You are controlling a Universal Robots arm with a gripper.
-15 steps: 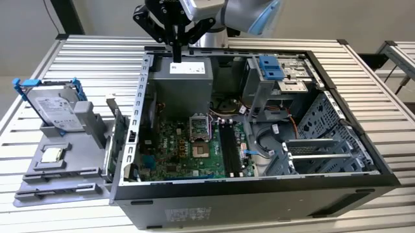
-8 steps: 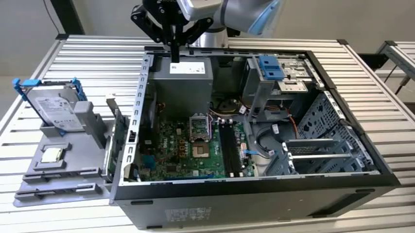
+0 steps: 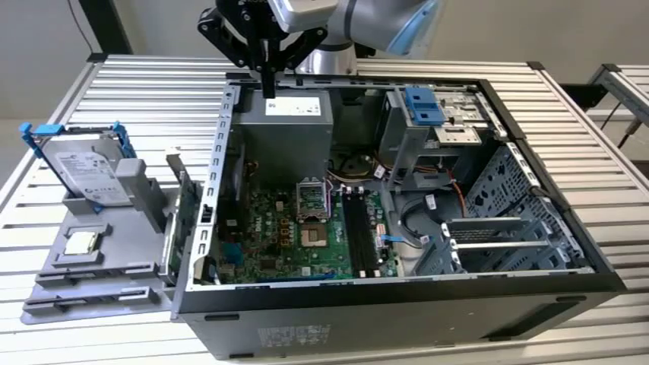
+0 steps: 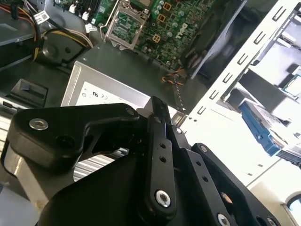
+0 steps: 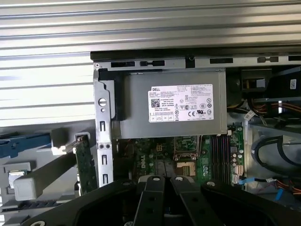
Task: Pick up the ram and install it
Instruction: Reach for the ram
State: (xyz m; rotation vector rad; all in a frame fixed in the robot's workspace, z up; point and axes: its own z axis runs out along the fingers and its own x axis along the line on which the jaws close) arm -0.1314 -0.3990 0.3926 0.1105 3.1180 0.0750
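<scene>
Ram apparently pinched edge-on in clenched gripper over power supply; carry it vertical, square to memory slots.

ram | seemingly thin dark strip — on edge | slot of grey holder — uncertain

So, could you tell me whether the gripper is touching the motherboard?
Apart. In the exterior view the gripper hangs over the power supply, clear of the motherboard.
</scene>
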